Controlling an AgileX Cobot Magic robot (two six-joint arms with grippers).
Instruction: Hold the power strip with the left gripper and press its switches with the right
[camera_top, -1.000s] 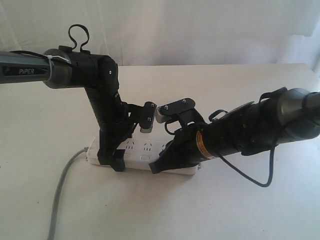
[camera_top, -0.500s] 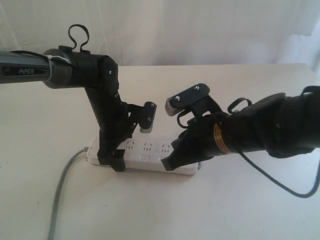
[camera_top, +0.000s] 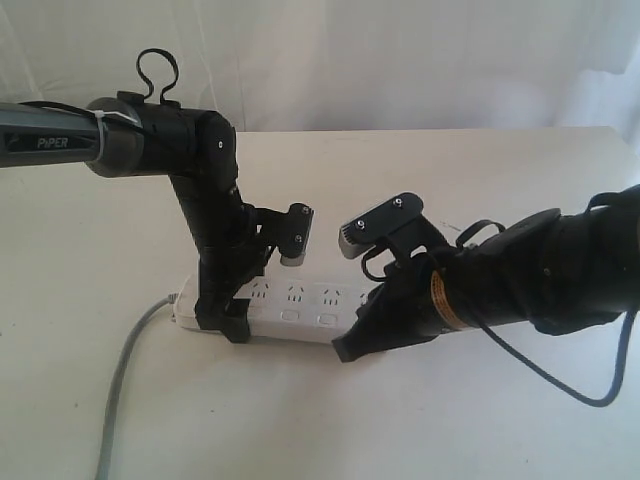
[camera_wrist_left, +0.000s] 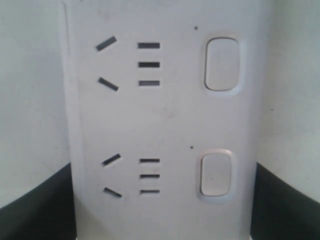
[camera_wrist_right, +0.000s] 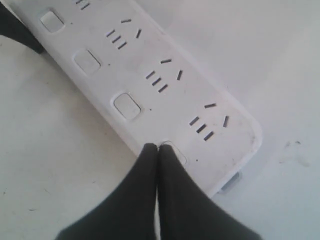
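The white power strip (camera_top: 300, 300) lies flat on the table, its grey cord (camera_top: 120, 385) trailing off its left end. My left gripper (camera_top: 226, 318) comes down on that end, and its black fingers (camera_wrist_left: 35, 210) are closed against both long sides of the power strip (camera_wrist_left: 165, 120). Two switches (camera_wrist_left: 221, 64) show there, neither covered. My right gripper (camera_top: 345, 350) is at the strip's right end, shut with nothing between its fingers. In the right wrist view the right gripper (camera_wrist_right: 157, 147) has its tips above the near edge of the last switch (camera_wrist_right: 176, 153). Three other switches (camera_wrist_right: 127, 106) lie uncovered.
The table (camera_top: 480, 420) is plain white, with a white curtain (camera_top: 400, 60) behind its far edge. A loose black cable (camera_top: 560, 385) hangs from the right arm above the table. The left arm's camera block (camera_top: 296, 235) juts out over the strip's middle.
My right gripper has moved to the right along the strip, from a switch near the middle to above the one at the end. The left arm and the strip have stayed put.
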